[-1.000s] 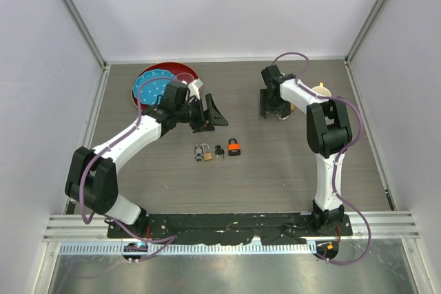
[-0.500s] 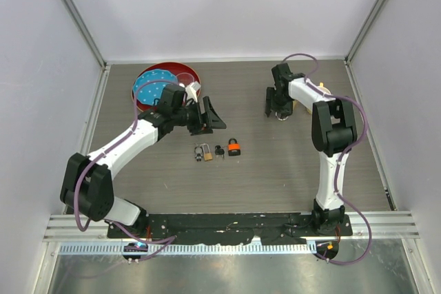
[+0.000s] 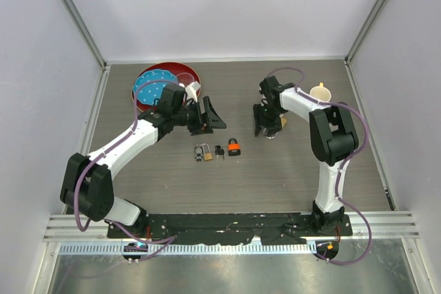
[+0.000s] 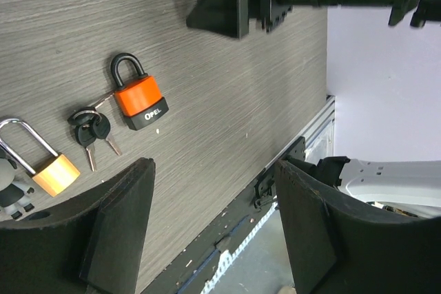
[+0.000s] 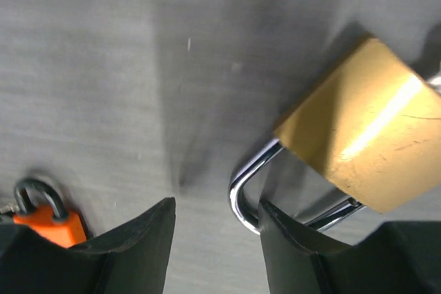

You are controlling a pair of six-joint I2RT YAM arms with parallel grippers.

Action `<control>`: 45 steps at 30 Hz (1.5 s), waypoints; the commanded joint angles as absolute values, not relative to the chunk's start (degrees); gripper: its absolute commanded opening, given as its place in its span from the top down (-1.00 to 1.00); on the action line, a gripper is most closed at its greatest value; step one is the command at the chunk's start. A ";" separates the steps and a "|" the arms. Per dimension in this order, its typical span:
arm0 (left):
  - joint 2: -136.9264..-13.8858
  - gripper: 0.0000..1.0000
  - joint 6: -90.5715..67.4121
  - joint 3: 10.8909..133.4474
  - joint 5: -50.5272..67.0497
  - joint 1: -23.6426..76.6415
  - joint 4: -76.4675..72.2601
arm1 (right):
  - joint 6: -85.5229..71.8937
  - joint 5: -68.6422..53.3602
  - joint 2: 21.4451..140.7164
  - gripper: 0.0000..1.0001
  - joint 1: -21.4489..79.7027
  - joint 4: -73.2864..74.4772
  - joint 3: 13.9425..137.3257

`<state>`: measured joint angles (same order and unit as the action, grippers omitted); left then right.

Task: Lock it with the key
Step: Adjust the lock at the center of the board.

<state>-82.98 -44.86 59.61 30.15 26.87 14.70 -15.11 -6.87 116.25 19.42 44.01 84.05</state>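
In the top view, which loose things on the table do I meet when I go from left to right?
red bowl → small brass padlock → keys → orange padlock → cup

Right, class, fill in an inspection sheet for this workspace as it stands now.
Surface: grey wood-grain table, flat.
Job's things: orange padlock with black shackle, black-headed keys and small brass padlock in a row; second brass padlock under the right gripper.
Clutter: red round dish holding a blue dotted plate; cream cup.
Grippers: left gripper open, empty; right gripper partly open, down at the second padlock's shackle.
Cables: purple cables along both arms.
Surroundings: white walls, metal rail.
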 commanded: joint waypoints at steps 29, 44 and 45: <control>-95.44 -0.43 -47.20 68.91 33.40 31.29 8.61 | -23.82 -15.47 101.17 -0.31 13.89 43.41 71.44; -120.48 -0.34 -44.74 90.76 43.06 34.80 11.25 | -23.29 -21.43 93.69 -0.13 4.05 42.63 62.68; -121.98 -0.33 -44.56 92.36 43.59 34.98 11.86 | -23.12 -21.97 93.78 -0.09 3.69 42.02 62.06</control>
